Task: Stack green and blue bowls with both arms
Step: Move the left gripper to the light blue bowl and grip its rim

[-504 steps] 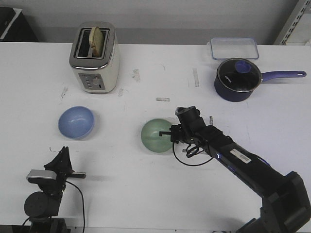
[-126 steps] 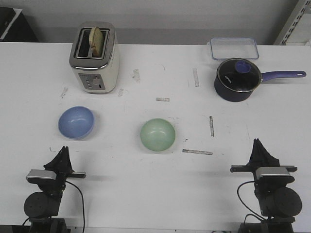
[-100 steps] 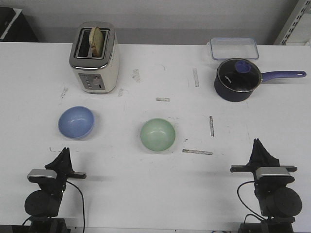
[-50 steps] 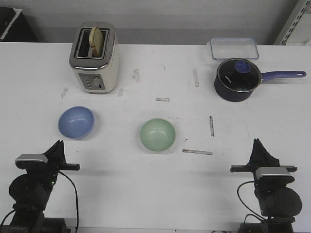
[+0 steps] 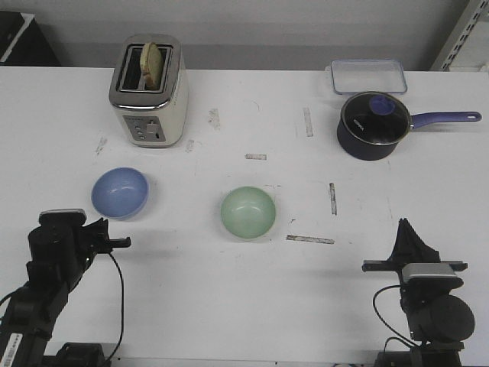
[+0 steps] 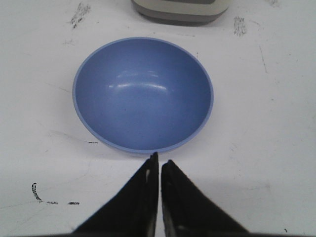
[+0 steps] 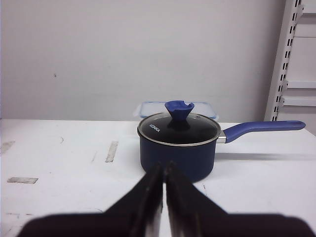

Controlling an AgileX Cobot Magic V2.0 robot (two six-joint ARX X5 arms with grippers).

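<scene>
At the lower left of my front view I have the left hand (image 5: 114, 243), black and cabled, sitting just below the smooth, round periwinkle-blue bowl (image 5: 120, 193). On the left wrist camera its two fingers (image 6: 143, 197) are pressed together with nothing between them, their tips just short of the blue bowl's near rim (image 6: 143, 94); I cannot tell whether they touch it. The bowl stands upright and empty on the white bench (image 5: 229, 306).

Above it, in the upper left of the frame, stands a cream and chrome toaster (image 5: 149, 90) with a slice of bread in one slot.

Near the centre I see the pale mint-green round bowl (image 5: 248, 212), also upright and empty, well apart from the blue one and from both arms. Short strips of grey tape (image 5: 309, 239) lie on the bench around it.

In the upper right is a dark navy saucepan with a glass lid and long blue handle (image 5: 374, 125), and just behind it a clear rectangular plastic container (image 5: 368, 76).

At the lower right the right hand (image 5: 405, 233) is raised well above the bench's front edge. On the right wrist camera its fingers (image 7: 148, 197) are closed together, empty, pointing towards the saucepan (image 7: 178, 145).
</scene>
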